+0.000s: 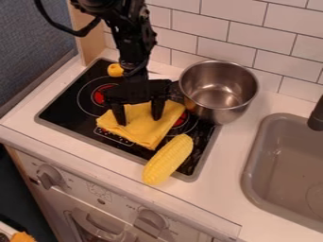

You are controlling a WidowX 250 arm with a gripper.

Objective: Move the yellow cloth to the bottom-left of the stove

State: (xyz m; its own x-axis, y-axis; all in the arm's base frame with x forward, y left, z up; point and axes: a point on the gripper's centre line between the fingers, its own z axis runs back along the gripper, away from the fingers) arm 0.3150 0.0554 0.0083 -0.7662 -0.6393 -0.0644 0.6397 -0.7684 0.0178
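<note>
And here I am over the stove, dropping in from eleven o'clock in the camera view, pincer pointing down, its two fingers spread wide! One tip stands toward nine o'clock on the yellow cloth, the other toward three, with folded fabric lying flat between them. The cloth itself sits around the middle of the stovetop, one corner aimed at six o'clock, a red burner ring peeking out at its three o'clock side.

Just beside it at five o'clock, the corn lies at a slant, its lower end over the stove's near rim! Up at two o'clock from the cloth stands the steel pot, upright; at eleven, a small yellow object. Farther out, toward four, the grey sink is set into the counter.
</note>
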